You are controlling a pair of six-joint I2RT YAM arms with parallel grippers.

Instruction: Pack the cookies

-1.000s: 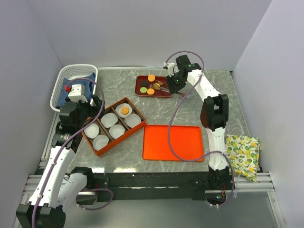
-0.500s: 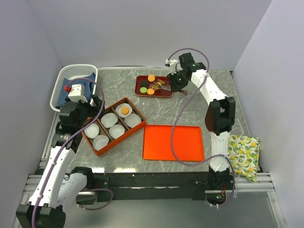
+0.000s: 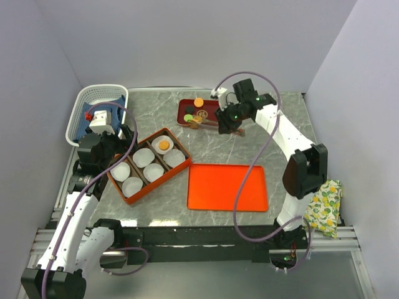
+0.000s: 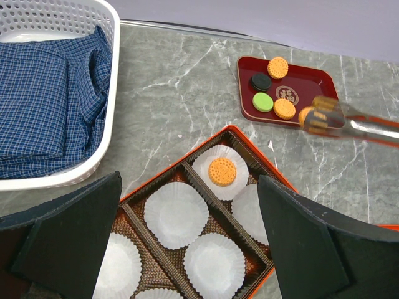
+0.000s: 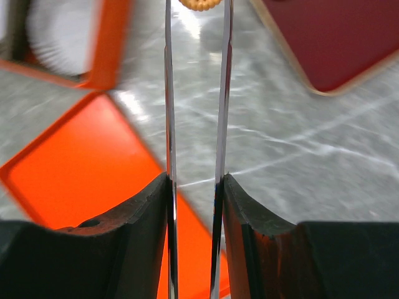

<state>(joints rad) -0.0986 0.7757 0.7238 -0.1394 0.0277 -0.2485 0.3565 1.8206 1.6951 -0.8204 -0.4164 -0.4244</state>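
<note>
The right gripper (image 5: 195, 187) clamps tongs (image 4: 358, 126) pinching an orange cookie (image 4: 307, 116) over the red tray's (image 4: 312, 78) near edge, likely bound for the box's (image 4: 234, 129) paper cups (image 4: 176, 215); the left gripper (image 4: 187, 243) hovers released.

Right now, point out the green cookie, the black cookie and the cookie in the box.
green cookie (image 4: 263, 102), left wrist view, its centre.
black cookie (image 4: 260, 81), left wrist view, its centre.
boxed orange cookie (image 4: 221, 171), left wrist view, its centre.
</note>
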